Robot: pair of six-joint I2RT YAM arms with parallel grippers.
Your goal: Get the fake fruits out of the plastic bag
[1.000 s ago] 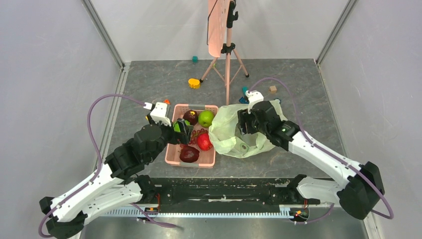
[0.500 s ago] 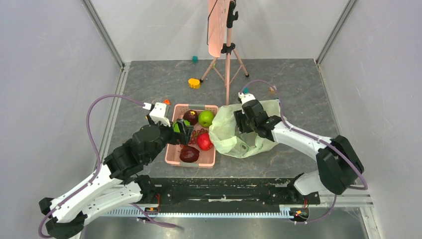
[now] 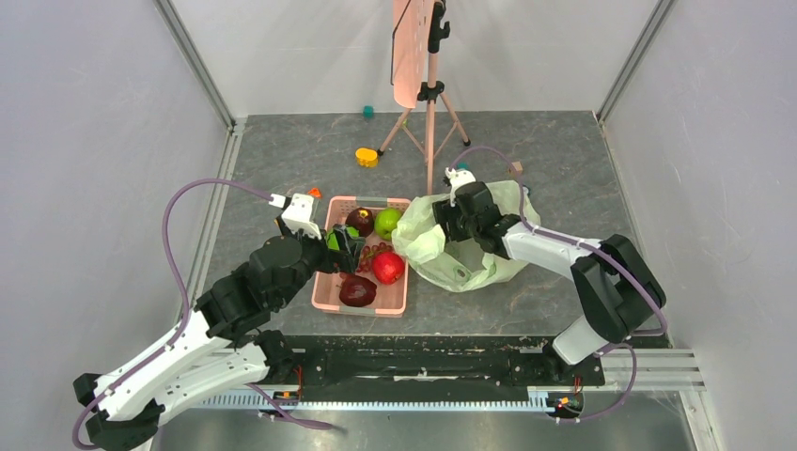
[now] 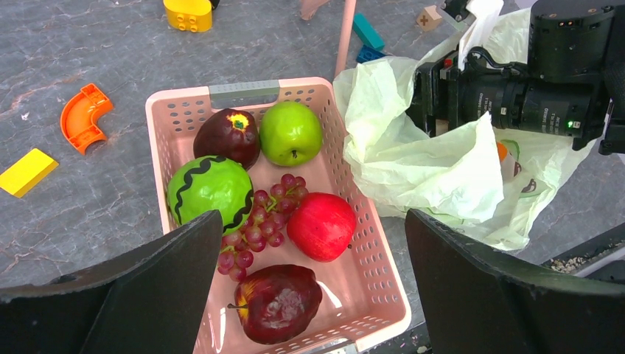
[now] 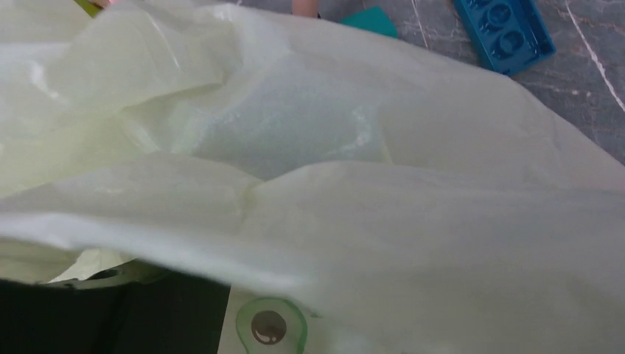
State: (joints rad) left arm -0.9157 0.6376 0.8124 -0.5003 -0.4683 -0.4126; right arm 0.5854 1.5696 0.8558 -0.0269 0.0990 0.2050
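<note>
Now right claw (image 3: 440,224) buried in bag (image 3: 465,272) — can't tell its grip; left claw (image 4: 311,221) spread over basket (image 4: 243,94). Next: pinch a fruit inside, lift out.

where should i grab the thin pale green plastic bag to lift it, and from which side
Probably the raised fold of the pale green plastic bag beside the pink plastic basket, pinched from above: it stands up as a loose ridge, while the far part lies flatter.
</note>
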